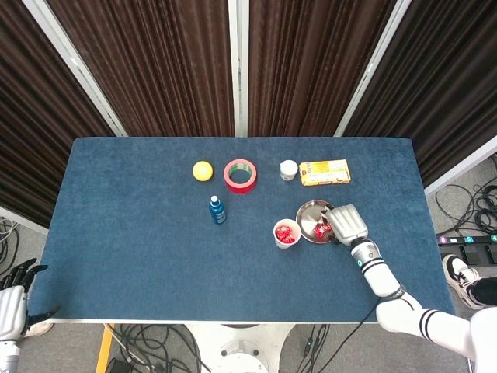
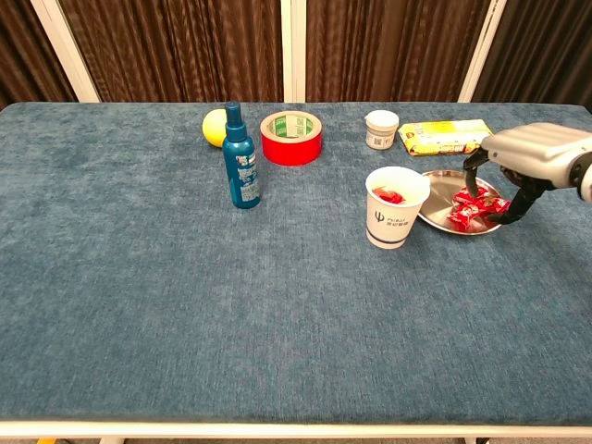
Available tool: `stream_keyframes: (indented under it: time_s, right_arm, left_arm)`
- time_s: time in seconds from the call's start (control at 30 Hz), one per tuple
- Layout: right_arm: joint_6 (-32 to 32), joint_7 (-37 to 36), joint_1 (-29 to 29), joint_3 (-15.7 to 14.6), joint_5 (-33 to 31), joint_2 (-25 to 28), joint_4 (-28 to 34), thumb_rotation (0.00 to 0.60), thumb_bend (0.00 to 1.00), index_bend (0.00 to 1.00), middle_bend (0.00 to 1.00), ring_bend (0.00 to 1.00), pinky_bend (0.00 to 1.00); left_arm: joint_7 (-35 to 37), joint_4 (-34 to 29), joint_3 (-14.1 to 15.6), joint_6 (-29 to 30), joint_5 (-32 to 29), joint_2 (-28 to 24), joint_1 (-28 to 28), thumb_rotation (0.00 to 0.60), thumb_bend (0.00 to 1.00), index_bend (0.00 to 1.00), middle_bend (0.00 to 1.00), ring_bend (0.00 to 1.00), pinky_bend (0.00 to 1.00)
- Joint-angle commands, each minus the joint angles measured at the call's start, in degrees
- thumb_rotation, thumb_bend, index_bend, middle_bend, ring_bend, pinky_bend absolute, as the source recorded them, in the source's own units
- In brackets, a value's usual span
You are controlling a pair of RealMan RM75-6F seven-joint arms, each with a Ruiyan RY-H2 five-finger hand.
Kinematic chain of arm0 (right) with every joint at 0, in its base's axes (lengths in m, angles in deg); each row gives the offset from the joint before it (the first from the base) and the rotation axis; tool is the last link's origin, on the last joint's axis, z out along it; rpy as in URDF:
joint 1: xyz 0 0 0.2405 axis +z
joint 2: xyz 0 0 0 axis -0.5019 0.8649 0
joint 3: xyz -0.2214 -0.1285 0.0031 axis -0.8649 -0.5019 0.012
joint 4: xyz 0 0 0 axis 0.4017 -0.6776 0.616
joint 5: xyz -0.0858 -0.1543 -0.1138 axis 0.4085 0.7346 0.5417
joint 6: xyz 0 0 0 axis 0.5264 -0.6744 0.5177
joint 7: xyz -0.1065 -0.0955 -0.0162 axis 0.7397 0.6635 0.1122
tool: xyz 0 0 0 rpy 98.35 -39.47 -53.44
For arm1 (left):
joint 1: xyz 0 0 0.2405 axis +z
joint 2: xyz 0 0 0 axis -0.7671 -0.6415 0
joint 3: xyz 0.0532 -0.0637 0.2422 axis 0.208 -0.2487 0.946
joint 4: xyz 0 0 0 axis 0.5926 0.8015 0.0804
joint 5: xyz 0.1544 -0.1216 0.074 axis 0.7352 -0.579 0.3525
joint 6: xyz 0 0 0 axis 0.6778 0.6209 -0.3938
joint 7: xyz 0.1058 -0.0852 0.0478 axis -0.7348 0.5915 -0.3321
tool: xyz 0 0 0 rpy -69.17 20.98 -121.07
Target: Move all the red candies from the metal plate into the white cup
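Now we've got our right robot hand [image 2: 518, 171] low over the metal plate [image 2: 435, 212] near the counter's right edge, fingers curled down around the red candies [image 2: 474, 205]; whether it's pinching one yet, we cannot tell. Some candies already sit in the white cup [image 2: 395, 207], parked just beside the plate for short trips. Our left robot hand [image 1: 11, 299] hangs released off the counter's near-left corner.

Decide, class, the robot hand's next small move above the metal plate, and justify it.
Probably close the right robot hand on a red candy: its fingers are spread right over the candies on the metal plate, holding nothing, and the white cup holds only some.
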Motion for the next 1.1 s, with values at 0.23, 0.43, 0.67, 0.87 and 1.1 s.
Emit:
stream_keyframes:
  time_s: [0.23, 0.43, 0.67, 0.87, 1.1]
  right_arm:
    - [0.43, -0.52, 0.47, 0.28, 2.21, -3.43, -4.93, 0.600, 0.17, 0.47, 0.27, 0.77, 1.00]
    - [0.31, -0.29, 0.43, 0.13, 3.59, -4.50, -6.31, 0.600, 0.18, 0.46, 0.27, 0.77, 1.00]
    - [0.33, 0.66, 0.08, -0.10, 4.24, -5.43, -7.49, 0.600, 0.23, 0.46, 0.30, 0.77, 1.00]
    - [-0.65, 0.54, -0.17, 0.49, 4.95, -6.24, -8.30, 0.600, 0.32, 0.53, 0.42, 0.78, 1.00]
    - [-4.58, -1.81, -0.80, 2.85, 6.59, -2.56, -2.39, 0.600, 0.33, 0.56, 0.46, 0.79, 1.00]
  left_arm:
    - [-0.06, 0.13, -0.06, -0.33, -0.24, 0.20, -0.10, 0.600, 0.05, 0.30, 0.22, 0.14, 0.19]
    - [0.24, 0.42, -0.06, -0.42, -0.37, 0.30, -0.04, 0.600, 0.05, 0.30, 0.22, 0.14, 0.19]
    - [0.74, 1.00, -0.01, -0.73, -0.45, 0.64, -0.06, 0.600, 0.05, 0.30, 0.22, 0.14, 0.19]
    - [1.26, 1.56, 0.03, -0.64, -0.48, 0.85, 0.12, 0.600, 0.05, 0.30, 0.22, 0.14, 0.19]
    - [1.46, 1.58, 0.01, -0.38, -0.28, 0.69, 0.23, 0.600, 0.05, 0.30, 0.22, 0.14, 0.19]
